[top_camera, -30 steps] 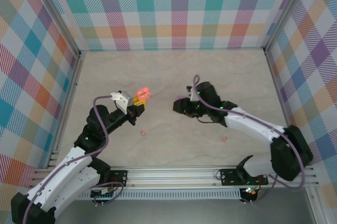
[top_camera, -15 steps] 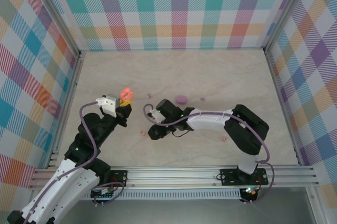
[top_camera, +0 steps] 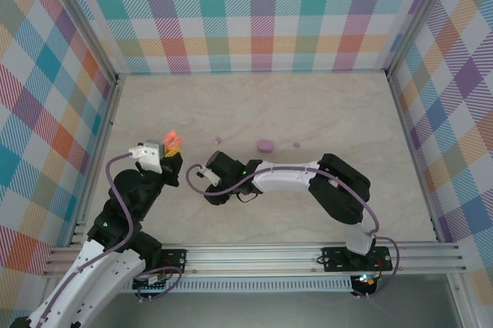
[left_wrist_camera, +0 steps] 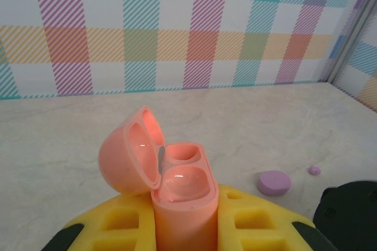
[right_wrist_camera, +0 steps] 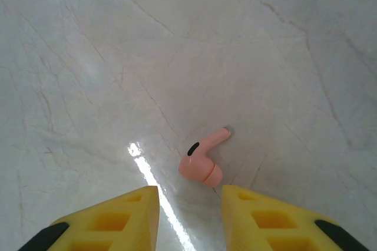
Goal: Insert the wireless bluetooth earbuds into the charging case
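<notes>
My left gripper (top_camera: 174,151) is shut on the salmon-orange charging case (top_camera: 172,141), holding it upright above the table's left side. In the left wrist view the case (left_wrist_camera: 179,187) stands between the yellow pads (left_wrist_camera: 259,221) with its lid swung open and both wells empty. Low over the table just right of the case, my right gripper (top_camera: 208,188) stands open. One orange earbud (right_wrist_camera: 201,162) lies on the table just ahead of the gap between its yellow fingertips (right_wrist_camera: 241,204), touching neither. Two lilac earbuds (top_camera: 218,140) (top_camera: 296,144) lie farther back.
A closed purple case (top_camera: 266,145) lies mid-table between the lilac earbuds, and in the left wrist view this purple case (left_wrist_camera: 274,182) is at the right. The right arm (top_camera: 339,185) stretches across the front of the table. Checked walls (top_camera: 262,12) enclose three sides.
My right arm swung left from mid-table and came down over the orange earbud, its jaws narrowing a little. My left gripper drew back to the left with the case.
</notes>
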Robot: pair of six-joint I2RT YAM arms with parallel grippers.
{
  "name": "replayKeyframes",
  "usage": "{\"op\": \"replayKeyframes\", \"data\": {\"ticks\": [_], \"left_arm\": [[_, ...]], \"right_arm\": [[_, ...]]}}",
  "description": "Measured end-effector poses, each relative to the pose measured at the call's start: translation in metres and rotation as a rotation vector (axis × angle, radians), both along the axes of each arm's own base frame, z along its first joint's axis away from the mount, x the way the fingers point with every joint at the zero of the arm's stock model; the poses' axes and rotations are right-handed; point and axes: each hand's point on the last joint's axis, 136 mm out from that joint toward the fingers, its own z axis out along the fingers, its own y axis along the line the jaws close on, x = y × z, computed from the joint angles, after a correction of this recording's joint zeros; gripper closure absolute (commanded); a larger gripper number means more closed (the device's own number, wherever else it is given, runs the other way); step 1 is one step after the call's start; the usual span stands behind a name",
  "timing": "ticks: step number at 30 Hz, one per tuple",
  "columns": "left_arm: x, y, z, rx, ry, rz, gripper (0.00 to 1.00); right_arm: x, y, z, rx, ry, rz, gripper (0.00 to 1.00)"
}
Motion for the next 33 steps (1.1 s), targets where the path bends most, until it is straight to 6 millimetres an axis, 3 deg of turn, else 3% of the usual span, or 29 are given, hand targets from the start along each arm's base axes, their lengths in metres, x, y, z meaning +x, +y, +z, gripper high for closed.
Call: {"op": "replayKeyframes", "data": {"ticks": [5,10,21,26,33], "left_arm": [[-0.001,0.001,-0.004,0.009,0.016,0.003,1.0],[-0.001,0.002,-0.008,0.018,0.034,0.004,1.0],[-0.002,0.002,-0.013,0.03,0.052,0.007,1.0],[-0.002,0.002,-0.013,0.03,0.052,0.006,1.0],[-0.002,0.001,-0.014,0.029,0.055,-0.001,1.0]], "right_arm": [[-0.001,0.01,-0.014,-0.023,0.017,0.036,0.66],[0.002,0.018,-0.01,-0.019,0.008,0.051,0.63],[0.009,0.019,-0.016,-0.039,0.006,0.032,0.7],[0.02,0.012,-0.018,-0.041,0.026,-0.019,0.69],[0.042,-0.021,-0.022,-0.06,0.057,-0.11,0.67]]}}
